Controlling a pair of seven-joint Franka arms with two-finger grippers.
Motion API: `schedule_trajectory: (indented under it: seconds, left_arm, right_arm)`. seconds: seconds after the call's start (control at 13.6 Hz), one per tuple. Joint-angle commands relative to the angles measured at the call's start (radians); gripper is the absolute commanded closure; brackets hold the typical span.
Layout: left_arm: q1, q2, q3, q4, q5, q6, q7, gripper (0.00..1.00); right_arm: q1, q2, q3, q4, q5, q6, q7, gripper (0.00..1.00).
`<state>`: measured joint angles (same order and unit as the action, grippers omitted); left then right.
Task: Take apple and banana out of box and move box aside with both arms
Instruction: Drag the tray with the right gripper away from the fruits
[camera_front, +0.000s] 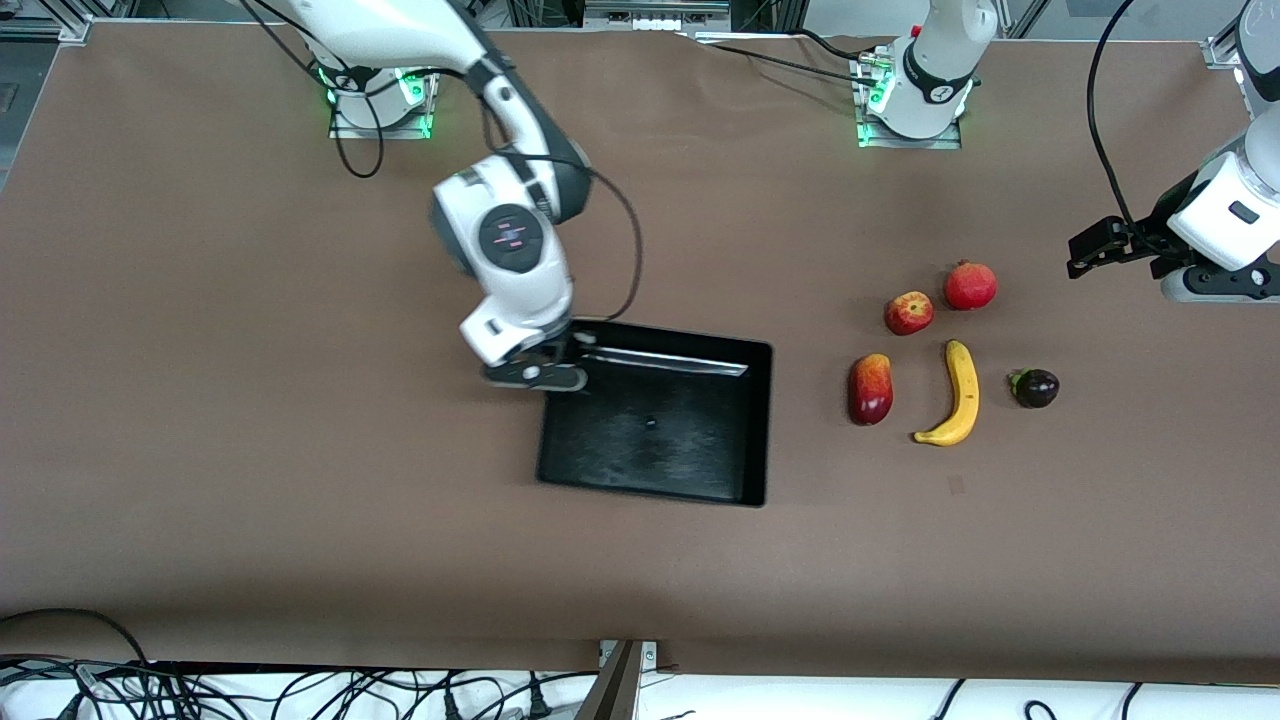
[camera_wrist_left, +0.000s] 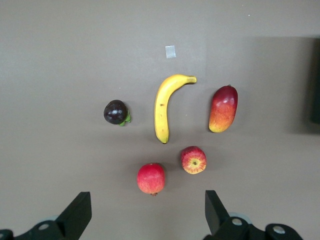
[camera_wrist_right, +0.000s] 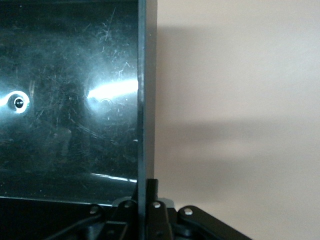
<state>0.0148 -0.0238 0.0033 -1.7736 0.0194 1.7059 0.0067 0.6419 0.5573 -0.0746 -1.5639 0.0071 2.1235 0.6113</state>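
The box (camera_front: 660, 430) is a shallow black open bin with glossy, scratched walls, held up above the brown worktop (camera_front: 250, 450) roughly midway along it. The right gripper (camera_front: 535, 372) is at the box's corner nearest the right arm's base, its jaws clenched on the thin wall (camera_wrist_right: 142, 100), one finger inside and one outside. That corner is hidden under the gripper in the front view.

The fruits lie in a loose group toward the left arm's end, apart from the box: a curved yellow banana (camera_front: 958, 395), a red-yellow mango (camera_front: 870, 389) beside it on the box's side, a small apple (camera_front: 908, 313), a red pomegranate (camera_front: 970, 286) and a dark purple fruit (camera_front: 1036, 388).

The left gripper (camera_front: 1100, 245) hangs in the air past the fruits, at the left arm's end of the worktop, jaws released and holding nothing. A small pale tag (camera_wrist_left: 170, 51) lies on the worktop near the banana's tip.
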Motion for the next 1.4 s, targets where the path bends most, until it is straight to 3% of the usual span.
schedule_trajectory:
  seconds: [0.0,0.22,0.44,0.81,1.18,1.32]
  left_arm:
    - [0.007,0.001,0.001,0.02,0.008,-0.025,-0.004,0.0]
    - [0.004,0.001,-0.002,0.022,0.008,-0.025,-0.008,0.0]
    - [-0.001,0.001,-0.003,0.022,0.01,-0.025,-0.008,0.0]
    - [-0.002,-0.001,-0.005,0.022,0.011,-0.025,-0.008,0.0]
    - [-0.003,0.001,-0.025,0.023,0.016,-0.025,-0.008,0.0]
    - [-0.001,0.001,-0.025,0.023,0.014,-0.025,-0.008,0.0]
  right_arm:
    - [-0.079,-0.088,-0.01,-0.048,0.03,-0.063,-0.204,1.0]
    - [-0.203,-0.171,-0.019,-0.157,0.063,-0.082,-0.443,1.0]
    - [-0.27,-0.227,-0.033,-0.264,0.063,-0.051,-0.54,1.0]
    - [-0.281,-0.266,-0.123,-0.421,0.065,0.074,-0.718,1.0]
    - [-0.281,-0.283,-0.201,-0.551,0.168,0.179,-0.844,1.0]
    - [-0.281,-0.295,-0.244,-0.649,0.178,0.287,-0.849,1.0]
